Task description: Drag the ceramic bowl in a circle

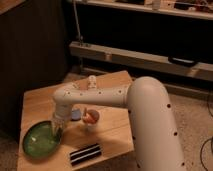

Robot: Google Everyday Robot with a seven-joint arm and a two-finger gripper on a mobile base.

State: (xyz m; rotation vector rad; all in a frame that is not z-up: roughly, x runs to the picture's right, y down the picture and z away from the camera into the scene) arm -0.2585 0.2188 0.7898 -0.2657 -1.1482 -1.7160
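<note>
ceramic bowl (40,142), glossy green w/ darker rim, sits at the front-left corner of the wooden desk (37,102). gripper (56,131) is down at the bowl's right rim, over its inner edge. we cannot tell whether it is gripping, or whether it touches the glaze. white arm (100,96) w/ dark dots spans the desk middle. small white cup (90,119) w/ orange contents stands just right of the gripper, apart from the bowl. black-and-white striped block (85,154) lies nr the front edge. small pale obj (92,82) twd the back edge.
</note>
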